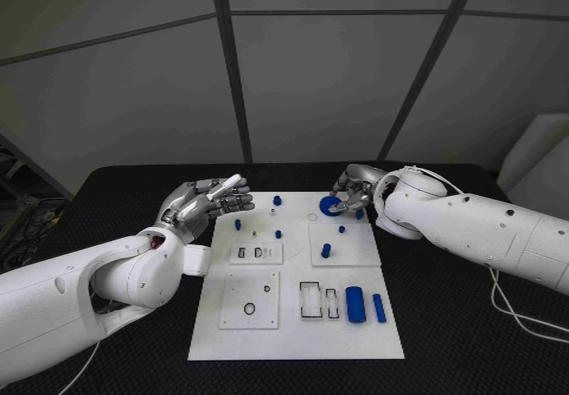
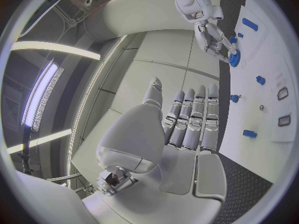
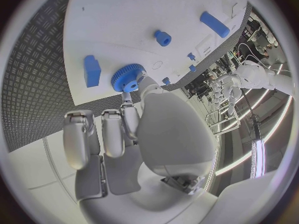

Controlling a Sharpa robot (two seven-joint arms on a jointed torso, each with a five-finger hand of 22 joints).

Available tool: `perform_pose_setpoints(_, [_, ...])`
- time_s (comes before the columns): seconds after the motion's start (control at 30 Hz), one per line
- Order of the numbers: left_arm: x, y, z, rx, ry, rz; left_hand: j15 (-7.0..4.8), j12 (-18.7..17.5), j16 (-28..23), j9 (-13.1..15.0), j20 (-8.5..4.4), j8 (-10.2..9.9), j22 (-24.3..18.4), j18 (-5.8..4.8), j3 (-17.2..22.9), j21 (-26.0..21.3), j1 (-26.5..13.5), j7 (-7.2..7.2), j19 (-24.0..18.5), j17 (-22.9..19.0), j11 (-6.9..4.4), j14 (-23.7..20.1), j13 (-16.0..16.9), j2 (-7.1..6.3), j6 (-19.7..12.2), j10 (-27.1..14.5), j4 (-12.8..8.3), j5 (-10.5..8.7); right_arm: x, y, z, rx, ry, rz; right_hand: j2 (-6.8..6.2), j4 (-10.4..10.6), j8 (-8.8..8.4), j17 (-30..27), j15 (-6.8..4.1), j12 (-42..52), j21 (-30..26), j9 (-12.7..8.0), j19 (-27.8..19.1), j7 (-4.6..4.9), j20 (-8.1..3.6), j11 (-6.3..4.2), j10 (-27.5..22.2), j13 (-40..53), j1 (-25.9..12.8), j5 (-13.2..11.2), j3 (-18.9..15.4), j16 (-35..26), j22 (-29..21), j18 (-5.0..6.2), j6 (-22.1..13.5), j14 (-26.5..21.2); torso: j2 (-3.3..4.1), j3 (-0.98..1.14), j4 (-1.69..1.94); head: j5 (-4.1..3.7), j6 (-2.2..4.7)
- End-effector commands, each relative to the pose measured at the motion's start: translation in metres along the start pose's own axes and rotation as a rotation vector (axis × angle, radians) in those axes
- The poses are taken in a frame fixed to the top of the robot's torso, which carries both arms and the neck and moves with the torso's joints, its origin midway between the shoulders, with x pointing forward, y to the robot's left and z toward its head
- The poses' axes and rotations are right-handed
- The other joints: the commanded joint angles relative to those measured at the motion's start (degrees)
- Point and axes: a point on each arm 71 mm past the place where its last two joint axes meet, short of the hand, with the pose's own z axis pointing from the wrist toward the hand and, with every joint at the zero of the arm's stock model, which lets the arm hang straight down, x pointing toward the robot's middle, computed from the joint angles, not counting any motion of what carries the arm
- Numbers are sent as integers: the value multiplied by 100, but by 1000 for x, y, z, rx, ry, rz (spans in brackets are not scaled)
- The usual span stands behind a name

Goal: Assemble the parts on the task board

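The white task board [image 1: 297,337] lies in the middle of the black table. My right hand [image 1: 359,188] is over the board's far right corner and pinches a blue gear [image 1: 329,206] just above the board; the right wrist view shows fingertips on the gear [image 3: 127,78]. A small blue block [image 3: 92,70] lies beside it. My left hand [image 1: 214,202] hovers over the board's far left edge with its fingers straight, side by side, holding nothing [image 2: 187,119]. Small blue pegs [image 1: 278,199] stand on the far half of the board.
Two blue cylinders, a thick one [image 1: 354,304] and a thin one [image 1: 378,307], lie on the board's near right part beside rectangular slots [image 1: 311,300]. Raised white plates [image 1: 252,300] sit on the board. A white cable [image 1: 522,317] runs over the table at the right.
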Motion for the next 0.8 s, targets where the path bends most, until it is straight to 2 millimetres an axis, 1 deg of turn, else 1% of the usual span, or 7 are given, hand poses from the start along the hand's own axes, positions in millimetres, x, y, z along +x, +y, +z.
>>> perform_pose_setpoints(0.03, [2,-1,1,10,16,0,28,-30,-31,-8,-3,-29,-6,-32,-10,17,-32,-4,31,-9,-1,-2,-4,42,31,30,-33,-38,1,-1,0,10,-4,-27,94,-68,34,397,-9,48,18,33,614,-1,-4,-9,54,202,46,38,28,26,1509,-86,83,359,1,2,-2,3,-4])
perform_pose_setpoints(0.2, [2,-1,1,9,16,0,28,-30,-31,-8,-3,-29,-6,-32,-10,17,-32,-4,31,-9,-1,-2,-4,42,31,30,-33,-38,1,3,-1,-13,-32,-49,238,-281,156,427,-52,216,18,132,614,-70,-34,-67,126,353,269,52,194,37,1509,-86,410,365,-2,2,-2,2,-13])
perform_pose_setpoints(0.27, [2,-1,1,9,17,-1,28,-30,-31,-8,-3,-29,-6,-32,-10,17,-32,-4,31,-9,-1,-2,-4,42,31,30,-33,-38,1,7,-3,-38,-58,-50,278,-384,273,450,-100,378,18,227,614,-148,-75,-130,202,491,325,79,282,45,1509,-86,689,369,-3,1,-3,3,-12])
perform_pose_setpoints(0.37, [2,-1,1,9,17,-1,28,-33,-33,-9,-2,-32,-7,-32,-13,17,-34,-3,31,-9,-1,-1,-4,43,32,31,-35,-39,0,13,-6,-68,-99,-51,269,-439,291,464,-134,442,18,280,614,-186,-112,-165,233,549,301,192,330,50,1509,-86,785,373,-2,2,-6,1,-7])
perform_pose_setpoints(0.43, [2,-1,1,9,17,-1,28,-39,-38,-11,-2,-37,-10,-32,-18,16,-38,-1,31,-9,1,0,-4,44,32,33,-41,-40,-2,18,-8,-92,-136,-55,237,-479,270,474,-155,481,18,314,614,-199,-139,-180,250,586,262,476,380,53,1509,-86,808,375,-4,3,-8,2,0])
perform_pose_setpoints(0.47, [2,-1,1,8,17,-1,28,-39,-38,-11,-2,-37,-10,-32,-18,16,-38,-1,31,-9,1,0,-4,44,32,33,-41,-40,-3,20,-9,-102,-151,-58,228,-490,262,477,-158,498,18,327,614,-202,-144,-184,259,603,246,525,398,54,1509,-86,815,376,-4,1,-4,-3,3])
perform_pose_setpoints(0.8, [2,-1,0,9,18,-1,28,-39,-38,-11,-2,-37,-10,-32,-18,16,-38,-1,31,-9,1,0,-4,44,32,33,-41,-40,-2,50,-20,-204,-212,-68,199,-498,226,492,-165,523,18,366,614,-205,-155,-189,275,630,144,591,445,59,1509,-86,830,380,-6,-8,12,19,25])
